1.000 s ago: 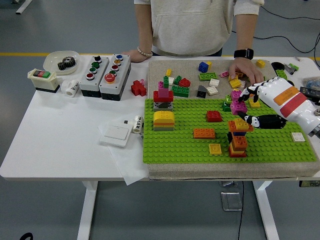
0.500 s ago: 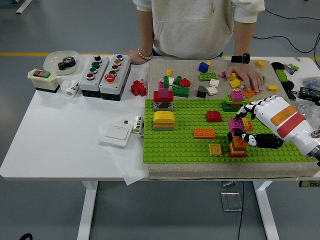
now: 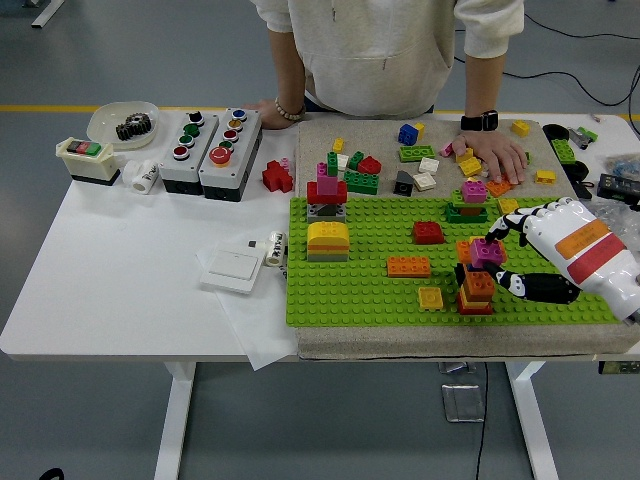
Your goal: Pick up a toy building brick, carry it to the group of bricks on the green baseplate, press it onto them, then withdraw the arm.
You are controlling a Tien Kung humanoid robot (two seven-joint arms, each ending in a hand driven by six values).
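Robot's right hand (image 3: 515,262) pinches small magenta plastic brick (image 3: 487,251) just above red-orange brick stack (image 3: 476,290) on green studded baseplate (image 3: 370,295).

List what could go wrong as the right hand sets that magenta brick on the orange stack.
1. The right hand holds the magenta brick just above and slightly right of the orange stack; pressing off-centre might leave the studs unseated.
2. The stack is narrow and several bricks tall, so a sideways push could tip it or snap it apart.
3. The person's hand rests among loose bricks beyond the green baseplate, near where the arm may withdraw.
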